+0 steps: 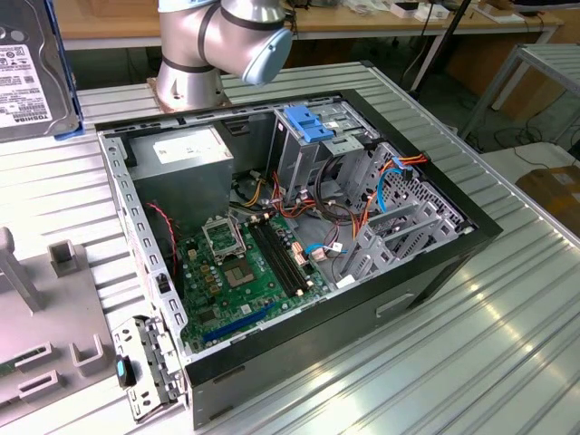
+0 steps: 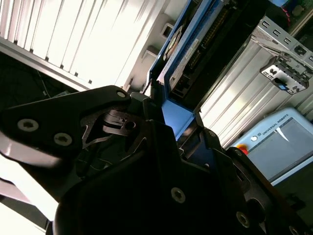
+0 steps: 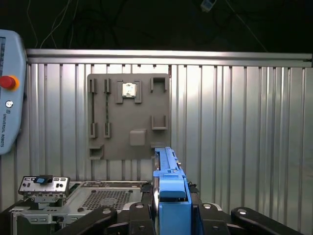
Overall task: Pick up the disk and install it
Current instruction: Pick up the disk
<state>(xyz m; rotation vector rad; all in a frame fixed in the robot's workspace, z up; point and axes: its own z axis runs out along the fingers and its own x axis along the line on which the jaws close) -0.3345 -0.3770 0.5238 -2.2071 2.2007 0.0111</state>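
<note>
Clamped on the disk, the gripper has one black finger pressed to each side of the drive's blue plastic rail, which stands edge-on between them in the first wrist view. The second wrist view has the same grasp from another side: the gripper closes on the blue end of the disk, and the drive's dark, label-bearing body runs away from the fingers.

In the exterior view the disk is held in the air off the computer case, out past the case's power-supply corner. Its white barcode label faces the camera and a blue rail runs down its side.

The case lies open on the ribbed metal table. Inside it sit the green motherboard, the grey power supply and, at the drive cage, a blue latch plate (ridged, and tilted up). The arm's base stands just behind the case.

A grey fixture plate lies on the table beside the case, and in the first wrist view that fixture plate sits beyond the case's perforated edge. A teach pendant with a red button lies well apart from the case.
</note>
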